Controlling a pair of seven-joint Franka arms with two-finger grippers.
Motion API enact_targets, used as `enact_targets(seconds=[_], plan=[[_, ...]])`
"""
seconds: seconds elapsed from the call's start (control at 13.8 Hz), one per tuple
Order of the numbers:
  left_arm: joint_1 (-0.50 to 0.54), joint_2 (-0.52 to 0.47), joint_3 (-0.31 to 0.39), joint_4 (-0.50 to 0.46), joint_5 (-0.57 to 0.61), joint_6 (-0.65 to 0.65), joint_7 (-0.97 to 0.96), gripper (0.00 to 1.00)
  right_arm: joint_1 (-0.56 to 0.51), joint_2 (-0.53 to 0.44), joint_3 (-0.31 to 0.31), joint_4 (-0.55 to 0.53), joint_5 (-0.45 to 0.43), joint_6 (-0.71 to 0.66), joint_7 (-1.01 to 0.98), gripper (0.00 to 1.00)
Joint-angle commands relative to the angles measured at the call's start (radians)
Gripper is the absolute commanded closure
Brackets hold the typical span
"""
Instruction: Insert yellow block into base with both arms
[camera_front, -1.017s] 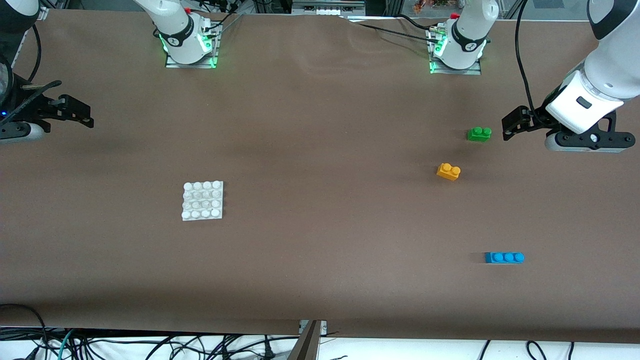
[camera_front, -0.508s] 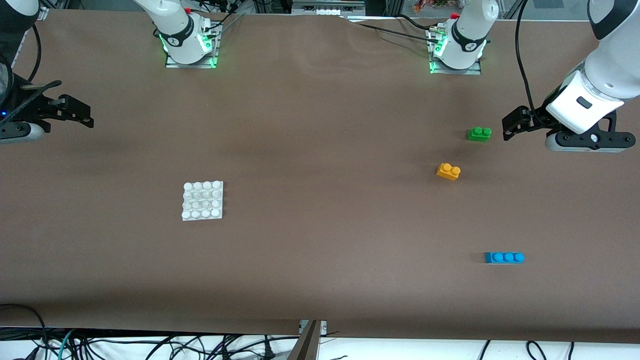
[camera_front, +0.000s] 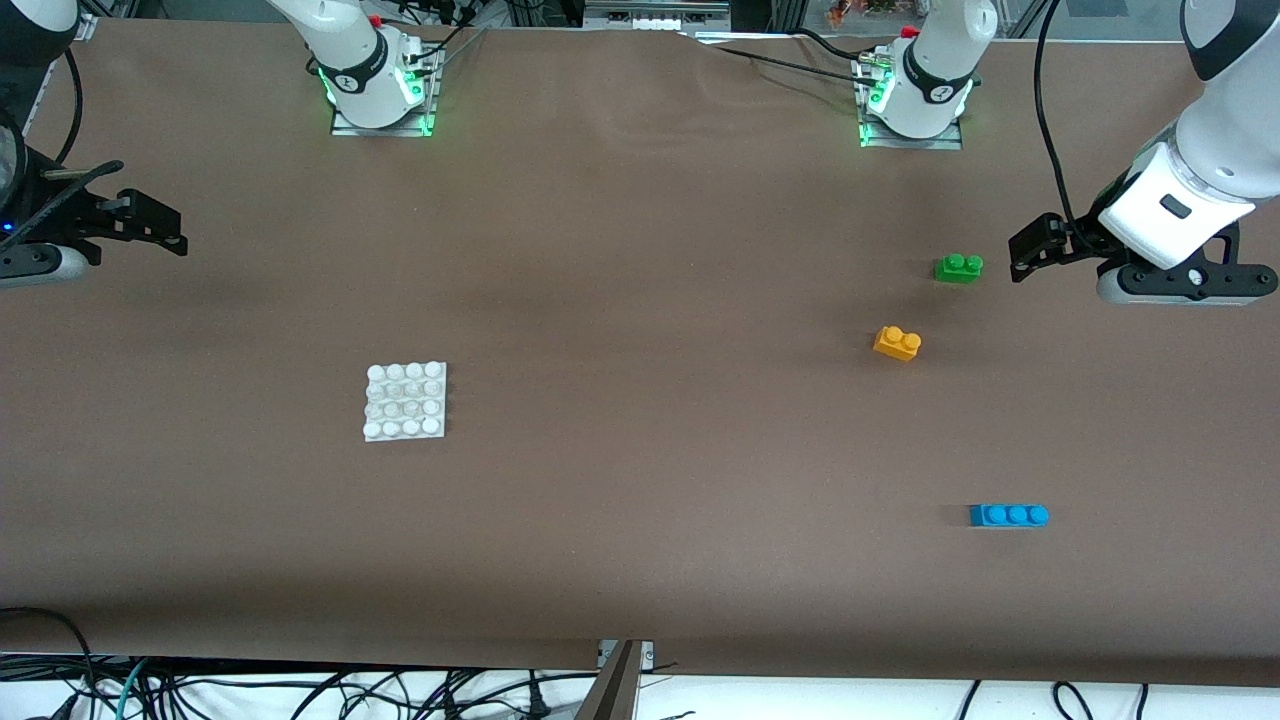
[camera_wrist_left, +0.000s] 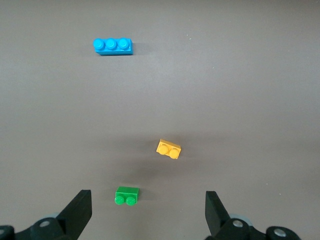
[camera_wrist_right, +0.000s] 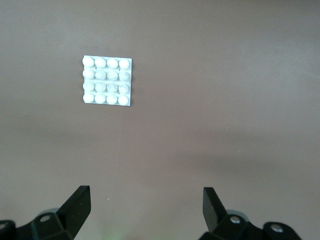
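Two open, empty claws: left gripper (camera_wrist_left: 146, 212) hangs over the table's left-arm end, right gripper (camera_wrist_right: 145, 209) waits. Nothing's grasped yet. Next I'd descend on the yellow block (camera_front: 897, 343), seven o'clock from the green brick (camera_front: 958, 267), then carry it to the base (camera_front: 405, 402).

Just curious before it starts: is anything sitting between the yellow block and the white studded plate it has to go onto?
Nothing visible. Only bare table lies between the yellow block and the plate.

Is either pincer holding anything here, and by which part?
Nothing is held. The left pincer and right pincer are both open and empty; the yellow block lies untouched on the table.
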Motion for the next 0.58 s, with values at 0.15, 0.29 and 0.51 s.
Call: enact_targets(seconds=[0.15, 0.29, 0.51], plan=[[0.002, 0.013, -0.001, 0.029, 0.002, -0.018, -0.006, 0.0, -0.01, 0.002, 0.014, 0.019, -0.001, -0.003, 0.008, 0.01], [0.004, 0.013, -0.001, 0.029, 0.002, -0.018, -0.006, 0.0, -0.01, 0.004, 0.014, 0.02, -0.003, -0.002, 0.008, 0.01], [0.004, 0.013, -0.001, 0.029, 0.002, -0.018, -0.006, 0.0, -0.01, 0.004, 0.014, 0.02, -0.004, 0.0, 0.008, 0.01]])
